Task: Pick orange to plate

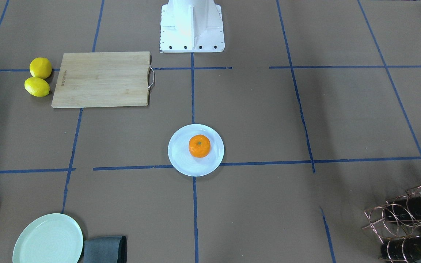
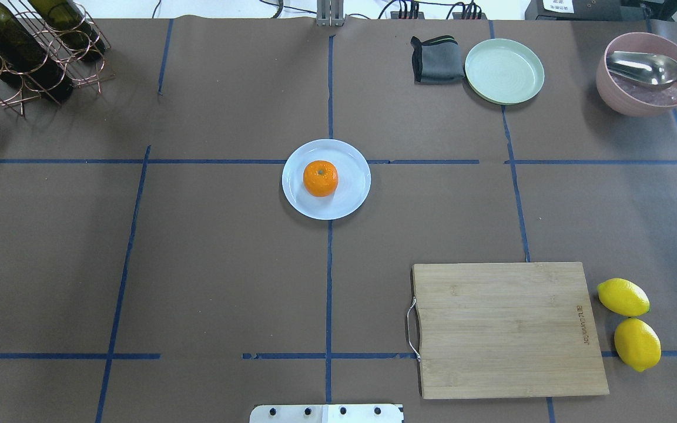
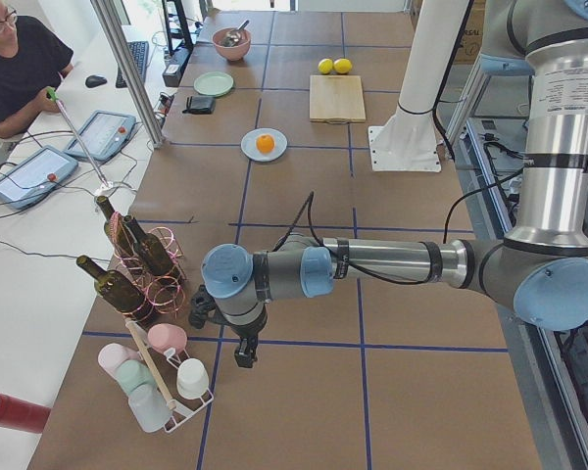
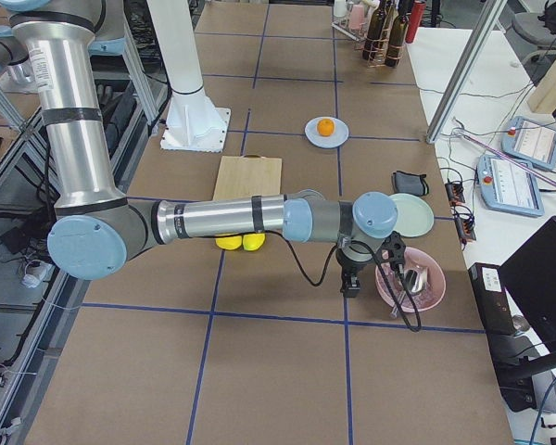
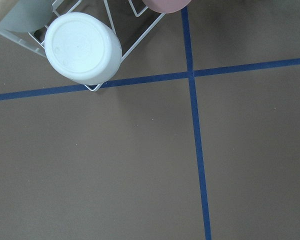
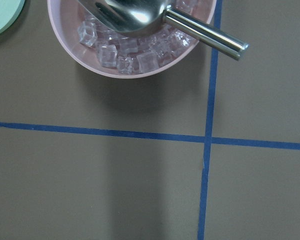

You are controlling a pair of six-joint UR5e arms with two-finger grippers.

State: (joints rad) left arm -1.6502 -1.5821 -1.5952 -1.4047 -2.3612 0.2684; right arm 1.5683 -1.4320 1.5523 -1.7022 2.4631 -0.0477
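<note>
both grippers (image 3: 243, 358) (image 4: 349, 287) hang far from the orange (image 2: 320, 178).

Brown table (image 2: 227, 264) w/ blue tape grid (image 2: 328, 282), white side desk (image 3: 39, 245), alu post (image 3: 129, 73)

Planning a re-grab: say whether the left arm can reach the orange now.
Probably yes: the orange sits alone on the plate, uncovered, and nothing stands between it and the left claw.
</note>
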